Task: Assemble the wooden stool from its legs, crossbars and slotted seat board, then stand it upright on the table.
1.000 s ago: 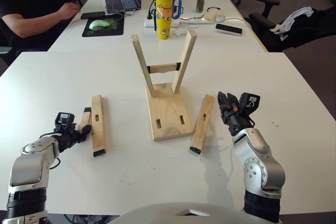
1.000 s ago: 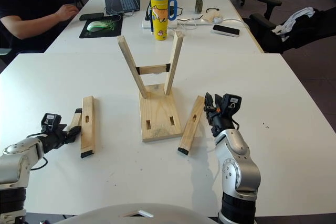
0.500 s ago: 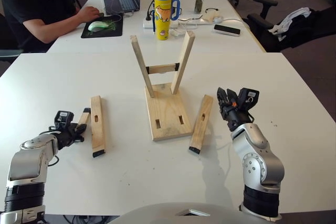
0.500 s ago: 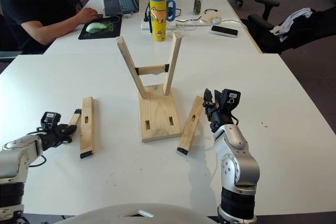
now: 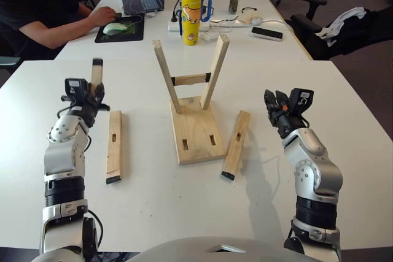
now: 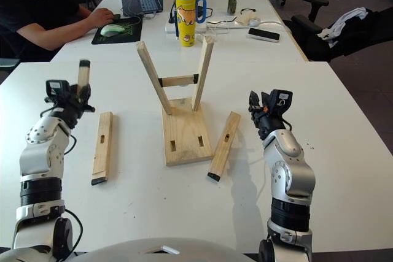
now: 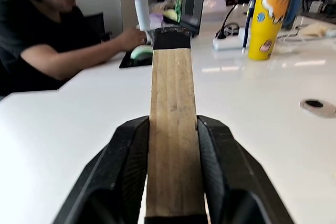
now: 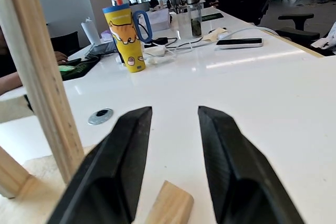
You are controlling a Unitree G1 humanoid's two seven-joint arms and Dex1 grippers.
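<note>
Head views: seat board point(image 5: 196, 134) lies flat mid-desk point(image 5: 153, 213). Two legs point(image 5: 215, 72) stand in its far slots, leaning apart, joined by a crossbar point(image 5: 190, 80). One loose leg point(image 5: 113, 145) lies flat toward the desk's left edge. The other loose leg point(image 5: 236, 143) lies just beside the board's right edge.

Left arm is bent, forearm up. The left gripper point(image 5: 94, 97) is off the desk, beyond the far end of the left loose leg, carrying a short bar point(image 5: 96, 73) upright. Right arm likewise, forearm up. The right gripper point(image 5: 274, 104) is above the desk, right of the other loose leg and apart from it.

Left wrist view adds the grip: both fingers point(image 7: 131, 150) pressed flat on the short bar's sides, dark cap on its far end.

Right wrist view adds: fingers point(image 8: 126, 145) spread with desk showing between them, nothing held. A loose leg's end sits below, and a standing leg is close by.
</note>
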